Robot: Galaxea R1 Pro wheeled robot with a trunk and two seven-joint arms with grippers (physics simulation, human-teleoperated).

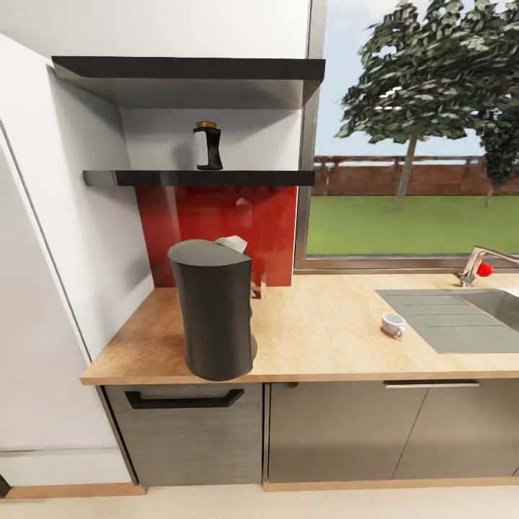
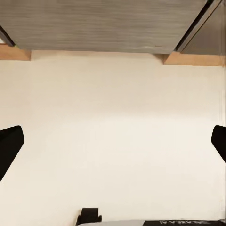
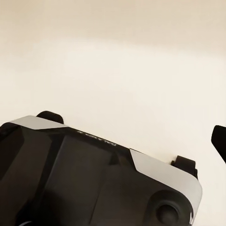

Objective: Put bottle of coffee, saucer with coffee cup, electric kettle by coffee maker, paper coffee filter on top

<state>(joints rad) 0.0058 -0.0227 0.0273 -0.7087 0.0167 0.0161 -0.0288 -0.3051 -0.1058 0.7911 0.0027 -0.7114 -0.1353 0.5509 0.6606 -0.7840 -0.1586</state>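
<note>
On the lower black shelf [image 1: 198,177]: squarish dark-brown coffee jar [image 1: 207,147], your next fetch; left gripper [image 2: 113,146] wide open, empty; right gripper's spread cannot be told.

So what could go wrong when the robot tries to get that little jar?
The bottle of coffee stands on the kitchen shelf right above the tall coffee maker, so an arm reaching up might bump the machine. The coffee cup sits alone by the sink; a careless sweep could knock it.
</note>
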